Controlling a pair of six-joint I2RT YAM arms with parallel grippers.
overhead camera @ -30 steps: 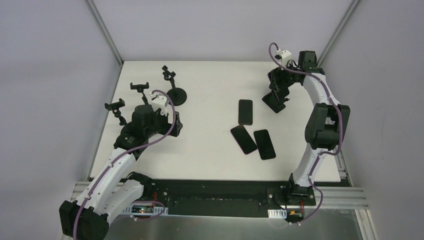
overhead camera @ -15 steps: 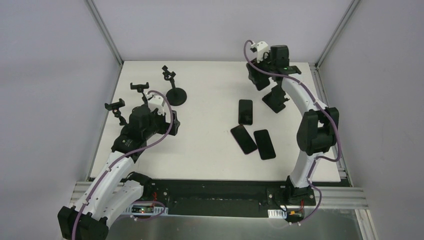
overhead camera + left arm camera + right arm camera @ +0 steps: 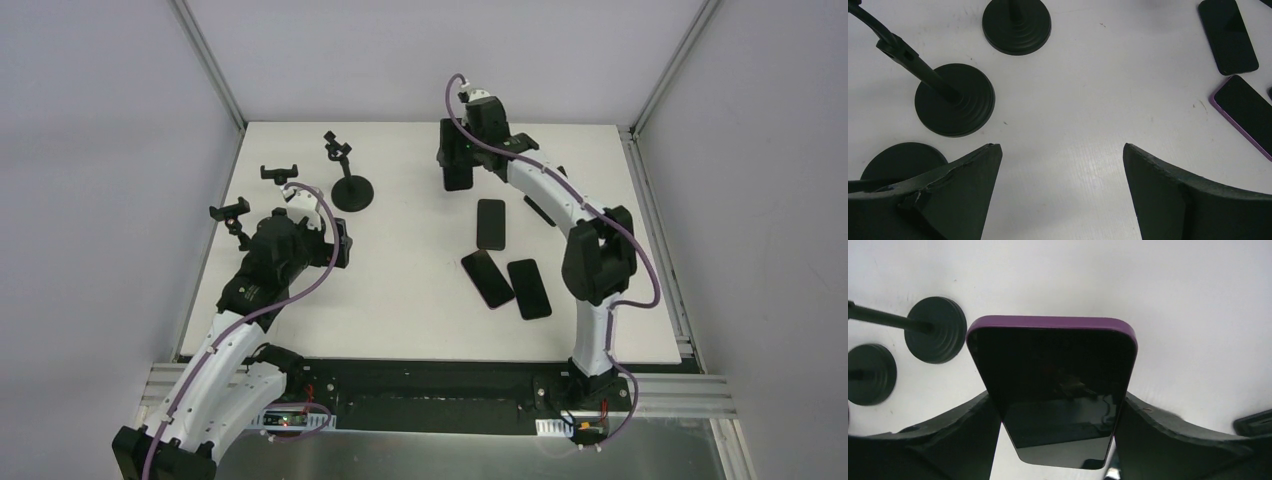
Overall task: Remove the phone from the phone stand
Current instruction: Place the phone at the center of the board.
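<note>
Right wrist view: a phone (image 3: 1053,380) in a purple case is seen clamped by its long edges between the right fingers (image 3: 943,440). Its dark screen is turned towards the camera and one short end points away from the wrist. The fingers are closed only as far as the phone's width allows.

In the top external view the phone (image 3: 459,180) is held under the right fingers (image 3: 458,160) near the far edge of the worktop (image 3: 420,250), about midway along that edge. The phone stand (image 3: 540,209) is found towards the far right corner, largely hidden behind the right arm and apart from the phone.

Three other phones (image 3: 490,222) are laid flat right of the worktop's middle. One lies nearer the far edge, and two lie side by side nearer the near edge. A purple rim is shown on one of them in the left wrist view.

Three stands (image 3: 352,192) with round black bases are grouped towards the far left corner, none of them holding anything.

The left fingers (image 3: 958,195) are spread wide with nothing between them, only bare worktop being seen in the gap. In the top external view they (image 3: 338,240) are placed beside the stands near the left edge.
</note>
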